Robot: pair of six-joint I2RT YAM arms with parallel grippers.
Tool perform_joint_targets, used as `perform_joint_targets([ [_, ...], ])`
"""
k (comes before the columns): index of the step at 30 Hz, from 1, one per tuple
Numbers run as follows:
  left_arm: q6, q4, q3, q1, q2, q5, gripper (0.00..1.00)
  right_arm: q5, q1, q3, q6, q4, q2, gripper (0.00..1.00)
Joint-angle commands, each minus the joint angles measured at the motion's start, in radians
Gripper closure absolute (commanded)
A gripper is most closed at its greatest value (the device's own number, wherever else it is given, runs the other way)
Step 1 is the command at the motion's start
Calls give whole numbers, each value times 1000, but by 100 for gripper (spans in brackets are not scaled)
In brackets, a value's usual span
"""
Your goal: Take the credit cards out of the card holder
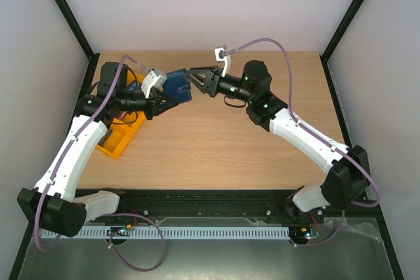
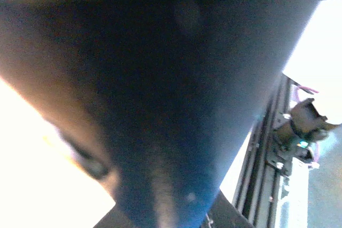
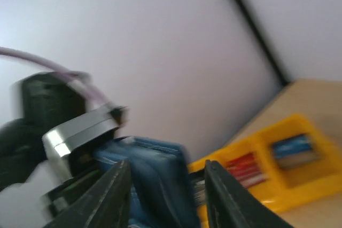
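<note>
Hanging in the air over the far left part of the bench, the card holder is sitting between the two arms, well clear of the wood. The left fingers are meeting it from the lower left and are looking clamped on its near edge. From the left wrist, its dark blue cover is filling about half the view, too close and too blurred for any detail.

The right fingers are reaching in from the opposite side. From the right wrist, those fingers are standing apart with the blue holder lying between them, though I cannot tell whether either one is touching it. I cannot make out any credit cards in the holder from where I am standing.

An orange tray is lying on the bench under the left arm. The right wrist view is showing its yellow-orange wall and two compartments, one holding something red and white, the other something blue, both blurred.
</note>
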Motion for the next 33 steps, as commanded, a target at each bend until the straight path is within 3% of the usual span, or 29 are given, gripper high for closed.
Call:
perform_joint_targets([
  [1, -82, 69, -6, 2, -30, -189, 98, 469, 21, 134, -240, -435, -26, 59],
  [4, -117, 96, -12, 2, -26, -314, 98, 815, 139, 139, -346, -519, -50, 53],
  [6, -123, 105, -15, 3, -22, -332, 98, 910, 220, 113, -404, -488, -65, 51],
  [8, -126, 107, -20, 2, -22, -329, 98, 913, 280, 119, -432, -472, -47, 51],
  [15, -122, 105, -30, 2, -30, -323, 98, 870, 362, 270, -467, -512, 117, 65],
  [24, -111, 98, -29, 2, -33, -280, 98, 1058, 361, 355, -441, -554, 204, 80],
  [31, -91, 81, -28, 2, -42, -255, 98, 1213, 346, 373, -420, -607, 237, 98],
  [33, -85, 73, -26, 3, -44, -257, 98, 1255, 320, 363, -405, -628, 230, 98],
])
